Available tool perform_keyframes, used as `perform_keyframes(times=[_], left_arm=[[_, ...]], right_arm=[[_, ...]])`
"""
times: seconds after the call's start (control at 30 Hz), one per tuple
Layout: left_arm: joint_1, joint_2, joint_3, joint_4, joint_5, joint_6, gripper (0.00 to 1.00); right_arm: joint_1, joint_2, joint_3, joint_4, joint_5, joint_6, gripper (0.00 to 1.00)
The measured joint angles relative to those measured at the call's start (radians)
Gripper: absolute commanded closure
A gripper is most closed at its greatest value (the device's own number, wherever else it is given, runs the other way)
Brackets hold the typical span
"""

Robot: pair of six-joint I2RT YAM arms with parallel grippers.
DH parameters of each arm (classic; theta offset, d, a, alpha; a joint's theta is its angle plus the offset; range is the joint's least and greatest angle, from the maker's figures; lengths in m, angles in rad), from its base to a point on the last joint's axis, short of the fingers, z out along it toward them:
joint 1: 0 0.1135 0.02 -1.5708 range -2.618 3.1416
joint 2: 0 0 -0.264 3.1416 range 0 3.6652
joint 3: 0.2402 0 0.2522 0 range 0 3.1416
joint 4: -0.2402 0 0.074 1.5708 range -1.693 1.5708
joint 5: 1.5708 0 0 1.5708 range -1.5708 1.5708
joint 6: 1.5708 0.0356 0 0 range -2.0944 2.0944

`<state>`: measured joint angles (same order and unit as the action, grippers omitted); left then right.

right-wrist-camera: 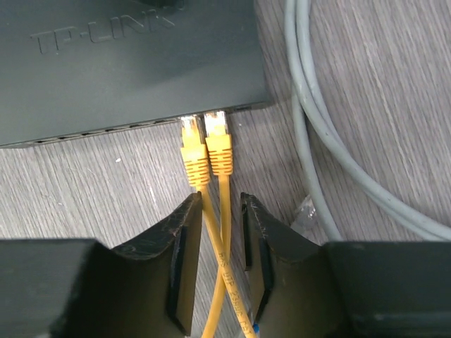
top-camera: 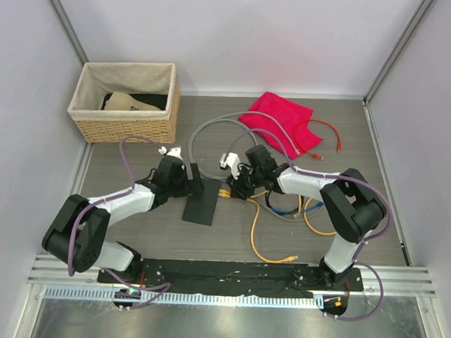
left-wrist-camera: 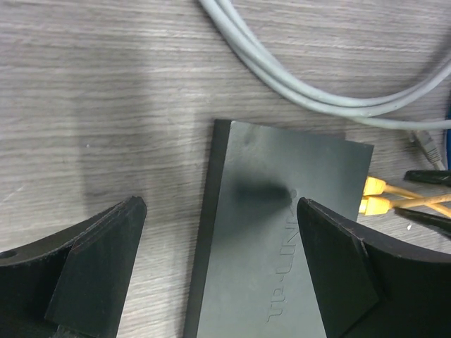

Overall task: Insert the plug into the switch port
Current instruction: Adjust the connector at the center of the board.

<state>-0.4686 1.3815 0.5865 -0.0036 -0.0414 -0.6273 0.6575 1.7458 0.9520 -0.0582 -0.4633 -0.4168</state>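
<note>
The right gripper (right-wrist-camera: 220, 201) stands narrow around two thin yellow cables (right-wrist-camera: 227, 239); clenched or not, I cannot tell. Their two yellow plugs (right-wrist-camera: 220, 144) touch the socket edge of one flat dark grey switch (right-wrist-camera: 134, 63), lying on the grey wood-grain table (right-wrist-camera: 106, 176). The left gripper (left-wrist-camera: 220, 203) hangs released, wide, above it.

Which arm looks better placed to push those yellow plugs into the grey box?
Probably the right. The right gripper straddles the yellow cables just behind the plugs, whose tips sit at the port edge of the switch. The left gripper hangs open astride the switch, better placed to steady it.
</note>
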Motion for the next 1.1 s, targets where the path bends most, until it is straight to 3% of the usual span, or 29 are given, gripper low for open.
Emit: perform_keyframes(times=[0.43, 1.1], left_arm=[[0.006, 0.041, 0.021, 0.041, 0.056, -0.012, 0.08], [0.023, 0.1, 0.035, 0.121, 0.123, -0.107, 0.18]], right_arm=[[0.037, 0.022, 0.01, -0.002, 0.016, -0.021, 0.73], [0.089, 0.028, 0.018, 0.004, 0.109, -0.032, 0.74]])
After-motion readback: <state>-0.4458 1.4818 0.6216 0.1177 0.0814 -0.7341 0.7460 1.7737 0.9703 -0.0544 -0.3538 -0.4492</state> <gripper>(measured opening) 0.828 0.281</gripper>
